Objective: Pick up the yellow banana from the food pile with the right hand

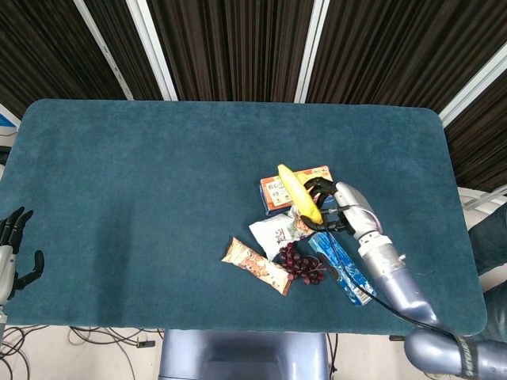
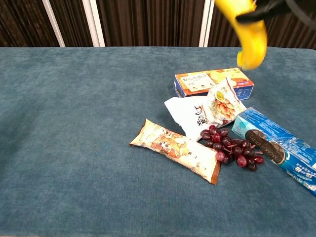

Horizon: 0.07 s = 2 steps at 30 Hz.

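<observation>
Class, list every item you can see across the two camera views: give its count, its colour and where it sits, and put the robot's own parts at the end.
table: one, teal cloth top, fills both views.
banana: one, yellow, lifted above the pile in the right hand.
snack box: one, orange and white, far edge of the pile.
snack pouch: one, white, middle of the pile.
grapes: one bunch, dark red, in front of the pouch.
cookie pack: one, blue, right of the grapes.
snack bar wrapper: one, tan and orange, left of the grapes.
left hand: one, black, at the table's left edge, holds nothing.
right hand: one, silver and black, grips the banana.
</observation>
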Motion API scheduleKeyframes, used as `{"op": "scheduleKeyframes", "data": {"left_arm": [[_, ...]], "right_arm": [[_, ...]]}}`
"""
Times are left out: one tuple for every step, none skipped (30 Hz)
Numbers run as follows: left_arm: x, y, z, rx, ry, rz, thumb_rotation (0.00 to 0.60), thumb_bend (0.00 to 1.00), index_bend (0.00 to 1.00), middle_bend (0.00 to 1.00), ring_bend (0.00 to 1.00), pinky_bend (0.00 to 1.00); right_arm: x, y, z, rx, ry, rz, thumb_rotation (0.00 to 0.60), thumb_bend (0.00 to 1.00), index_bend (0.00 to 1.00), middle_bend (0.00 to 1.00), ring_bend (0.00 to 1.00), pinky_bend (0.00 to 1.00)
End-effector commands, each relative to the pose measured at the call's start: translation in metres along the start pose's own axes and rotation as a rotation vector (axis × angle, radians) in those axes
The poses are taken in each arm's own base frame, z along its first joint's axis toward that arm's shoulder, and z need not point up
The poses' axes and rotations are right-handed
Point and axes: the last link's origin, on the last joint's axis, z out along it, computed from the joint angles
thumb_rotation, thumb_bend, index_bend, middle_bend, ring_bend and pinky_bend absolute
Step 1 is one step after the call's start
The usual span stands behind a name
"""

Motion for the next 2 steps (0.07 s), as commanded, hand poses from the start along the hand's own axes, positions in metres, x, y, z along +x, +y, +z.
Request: {"op": "scheduleKeyframes", "data": {"left_arm": [[-0.0003,-0.0001,-0.0004,0.0,0.001,0.003,0.6,0.54,0.01,0.0,0.01,0.03],[-0.0003,-0.0001,-0.0005,0.0,0.001,0.004,0.6,0.54,0.01,0.0,0.01,0.03]], "right_arm": [[0.0121,-0.0137,-0.0155,0.059,0.011,0.016,0.6,0.41,0.47,0.55,0.55,0.28],[0.0154,-0.0172,-0.0192,0.074,0.015,0.012,0.6,0.41,0.47,0.55,0.55,0.28]]}}
